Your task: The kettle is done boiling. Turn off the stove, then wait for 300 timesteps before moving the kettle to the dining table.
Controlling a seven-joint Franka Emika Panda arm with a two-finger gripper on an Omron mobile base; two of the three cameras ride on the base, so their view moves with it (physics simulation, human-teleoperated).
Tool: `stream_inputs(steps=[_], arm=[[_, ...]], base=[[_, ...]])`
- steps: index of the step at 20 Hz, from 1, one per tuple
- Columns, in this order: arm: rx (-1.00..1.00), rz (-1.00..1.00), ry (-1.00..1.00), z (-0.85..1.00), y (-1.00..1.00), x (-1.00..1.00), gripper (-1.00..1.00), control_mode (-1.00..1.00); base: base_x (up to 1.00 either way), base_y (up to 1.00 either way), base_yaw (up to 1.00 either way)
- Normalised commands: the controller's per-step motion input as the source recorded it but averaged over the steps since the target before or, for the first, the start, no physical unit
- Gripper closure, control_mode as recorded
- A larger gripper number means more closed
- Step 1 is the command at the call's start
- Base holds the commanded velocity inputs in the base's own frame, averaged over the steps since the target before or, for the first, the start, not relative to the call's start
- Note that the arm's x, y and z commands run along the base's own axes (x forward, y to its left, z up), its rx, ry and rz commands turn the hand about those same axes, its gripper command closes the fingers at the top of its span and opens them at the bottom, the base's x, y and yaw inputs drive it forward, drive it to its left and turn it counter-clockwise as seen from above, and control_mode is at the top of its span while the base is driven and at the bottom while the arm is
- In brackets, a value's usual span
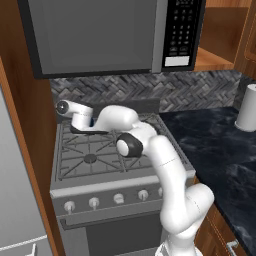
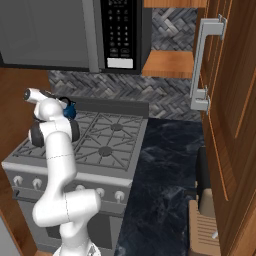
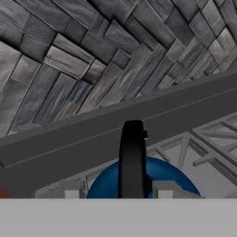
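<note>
Saw the pincer (image 3: pixel 118 192) nearest the lens, its tips spread to either side of the kettle's black arched handle (image 3: pixel 132 159). Made out a gap between the handle and each tip, so not pinching and not visibly touching. Found the dark-blue kettle (image 3: pixel 162 178) directly under the hand, seated on the stove's (image 1: pixel 90 150) rear left burner, hard by the stove's raised back rail (image 3: pixel 92 134). Could not tell from the base views how wide the tips stood, with the white wrist masking them and most of the kettle.

Noted the arm reaching diagonally across the stove's grates from its front right corner, elbow over the middle of the cooktop. Counted pale knobs (image 1: pixel 94 202) in a row along the stove's front, below the arm. Saw grey herringbone tile (image 3: pixel 92 55) rising straight behind the stove's back rail. Saw the grey microwave (image 1: pixel 100 35) with a black keypad hanging above the stove, roofing the space over the kettle. Found a wood panel (image 1: pixel 30 150) close against the stove's left side, just beside the kettle's burner.

Found the other three burners bare. Saw a dark marbled counter (image 1: pixel 220 145) adjoining the stove's right edge, carrying a pale cylinder (image 1: pixel 247 115) near the tile. Noted a tall wood cabinet with a metal handle (image 2: pixel 202 65) beyond that counter, well apart from the stove.
</note>
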Motion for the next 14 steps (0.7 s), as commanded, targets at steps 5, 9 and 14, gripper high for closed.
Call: stream_inputs(steps=[5, 9, 14], arm=[[0.01, 0.00, 0.00, -0.06, 0.00, 0.02, 1.00, -1.00], [0.00, 0.00, 0.00, 0.00, 0.00, 0.00, 1.00, -1.00], [0.00, 0.00, 0.00, 0.00, 0.00, 0.00, 1.00, -1.00]], base=[[0.00, 0.00, 0.00], [0.00, 0.00, 0.00], [0.00, 0.00, 0.00]])
